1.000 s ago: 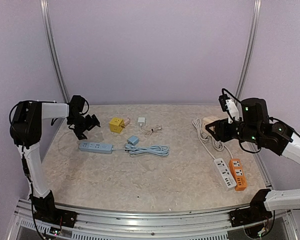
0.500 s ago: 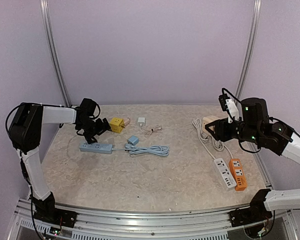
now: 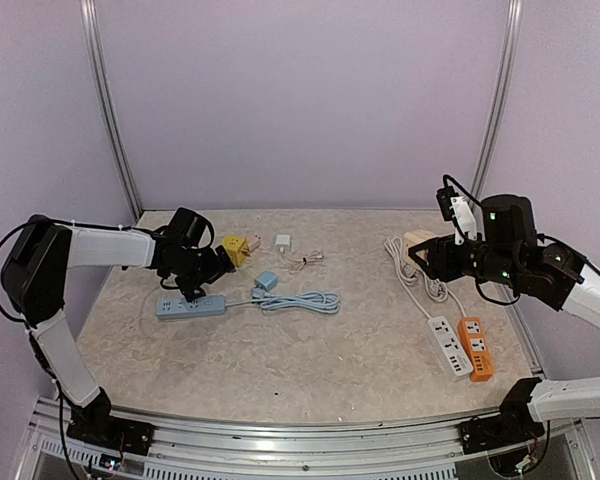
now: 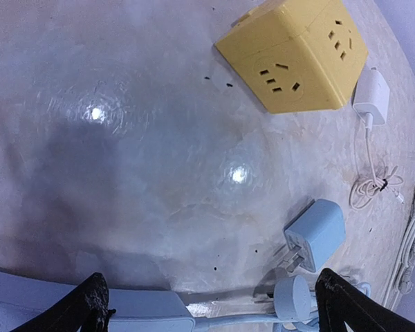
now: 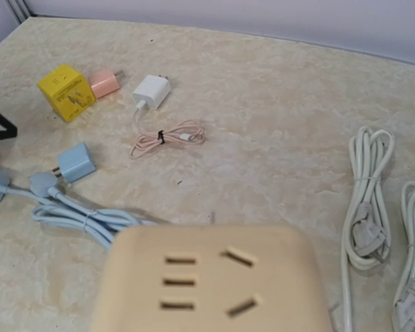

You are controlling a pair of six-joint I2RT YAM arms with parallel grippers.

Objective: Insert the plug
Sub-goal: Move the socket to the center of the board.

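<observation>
My left gripper (image 3: 196,281) hangs open just above the blue power strip (image 3: 190,305), nothing between its fingers (image 4: 90,308). In the left wrist view the strip's end (image 4: 124,311) lies at the bottom. Its round blue plug (image 4: 294,299) rests beside a blue adapter (image 4: 315,235). A yellow cube socket (image 4: 294,55) and a white charger (image 4: 371,97) lie beyond. My right gripper (image 3: 426,252) is raised at the right, shut on a beige cube socket (image 5: 211,280) that hides its fingers.
A pink adapter (image 5: 105,83) sits by the yellow cube (image 5: 66,91). A pink cable (image 5: 167,140) trails from the white charger (image 5: 152,91). The blue cable coil (image 3: 300,300) lies mid-table. White cords (image 3: 410,270), a white strip (image 3: 448,346) and an orange strip (image 3: 475,348) lie right.
My left arm has swung right and toward the near edge, from just behind the blue power strip to above it. The right arm has stayed still with its socket.
</observation>
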